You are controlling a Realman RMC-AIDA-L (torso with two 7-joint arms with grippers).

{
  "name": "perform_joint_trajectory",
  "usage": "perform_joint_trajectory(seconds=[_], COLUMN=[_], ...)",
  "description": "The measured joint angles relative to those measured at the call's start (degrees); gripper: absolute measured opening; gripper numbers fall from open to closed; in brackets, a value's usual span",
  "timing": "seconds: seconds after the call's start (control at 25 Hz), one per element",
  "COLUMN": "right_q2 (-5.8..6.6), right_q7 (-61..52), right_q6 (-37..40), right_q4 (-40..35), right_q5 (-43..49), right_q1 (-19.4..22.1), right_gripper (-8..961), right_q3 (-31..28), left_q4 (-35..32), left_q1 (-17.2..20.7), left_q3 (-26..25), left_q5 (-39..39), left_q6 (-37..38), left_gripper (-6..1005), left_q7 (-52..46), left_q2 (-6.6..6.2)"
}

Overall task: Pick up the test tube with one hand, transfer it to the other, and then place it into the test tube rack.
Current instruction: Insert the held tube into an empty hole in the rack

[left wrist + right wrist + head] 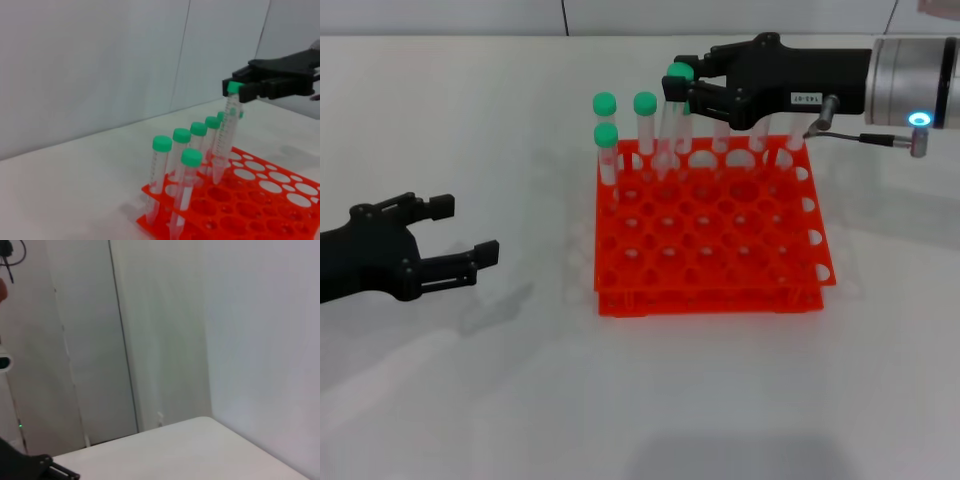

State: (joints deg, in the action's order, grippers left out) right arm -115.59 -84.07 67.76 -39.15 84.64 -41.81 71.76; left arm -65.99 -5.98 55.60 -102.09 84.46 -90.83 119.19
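Observation:
My right gripper (678, 90), the one with the white label and the blue light, is shut on the green cap end of the test tube (670, 122). It holds the tube nearly upright, slightly tilted, over the back rows of the orange-red test tube rack (720, 270). In the left wrist view the right gripper (235, 89) holds the tube (226, 137) with its pointed tip down at the rack (260, 200) top; I cannot tell whether it is inside a hole. My left gripper (465, 230) stands open and empty, low over the table, left of the rack.
Several other green-capped tubes (606, 135) stand in the rack's back-left holes, close beside the held tube; they show as a row of tubes (191, 157) in the left wrist view. The right wrist view shows mostly wall and bare table (190, 450).

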Motion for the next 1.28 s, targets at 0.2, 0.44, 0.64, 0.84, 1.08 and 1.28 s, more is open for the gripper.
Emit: perform_joint_trajectory(seconds=[0.2, 0.44, 0.64, 0.84, 1.08, 1.28], right_q2=[-0.49, -0.58, -0.62, -0.6, -0.59, -0.6], right_q7=[0.0, 0.6, 0.6, 1.3, 1.5, 1.4], right_q6=[-2.0, -5.6, -6.6, -7.9, -9.3, -11.7], right_q4=[0.0, 0.2, 0.0, 0.0, 0.3, 0.5], right_q5=[-0.6, -4.6, -5.3, -5.5, -6.4, -6.9], right_q1=[0.0, 0.0, 0.0, 0.0, 0.0, -0.5], right_gripper=[264, 264, 264, 265, 265, 265], right_q3=[0.7, 6.1, 7.5, 7.9, 9.8, 13.0], left_q4=[0.4, 1.0, 2.0, 2.3, 2.3, 2.3], left_q1=[0.1, -0.3, -1.2, -1.4, -1.5, -1.8], left_q3=[0.0, -0.1, -0.1, -0.1, -0.1, -0.1], left_q5=[0.0, -0.1, -0.2, -0.2, 0.0, -0.1], left_q6=[0.0, -0.5, -0.7, -0.5, -0.6, -0.7], left_gripper=[875, 875, 875, 875, 875, 875], left_q7=[0.6, 1.6, 1.9, 2.3, 2.8, 2.8], left_q2=[-0.02, -0.09, -0.19, -0.2, -0.19, -0.19])
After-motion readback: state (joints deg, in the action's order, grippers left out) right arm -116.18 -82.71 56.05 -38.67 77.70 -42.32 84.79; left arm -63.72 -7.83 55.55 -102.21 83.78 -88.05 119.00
